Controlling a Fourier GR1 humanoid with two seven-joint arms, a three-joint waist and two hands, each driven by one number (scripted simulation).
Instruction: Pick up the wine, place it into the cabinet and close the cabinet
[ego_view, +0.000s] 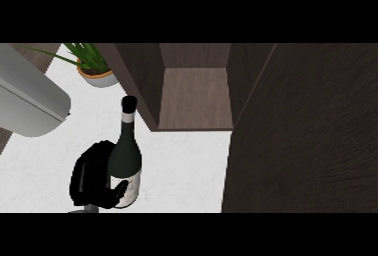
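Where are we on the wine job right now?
Done: the left hand is curled round the wine bottle, which stands upright over the counter. In hand: carrying it toward the cabinet, whose door stands open. Left: set the bottle on the bare shelf inside, let go, close the door. The right hand isn't in view.

the light is even and soft, with no clear source. the white bench (184, 170) reads as the brightest area, flat and without glare. the dark wood cabinet door (303, 135) at the right stays dim, its grain faintly visible. the cabinet shelf (196, 97) is mid-toned, darker toward its back. the wine bottle (126, 155) carries a pale band round its neck. the black hand (92, 177) beside it merges into one dark mass. shadows on the bench are barely visible.
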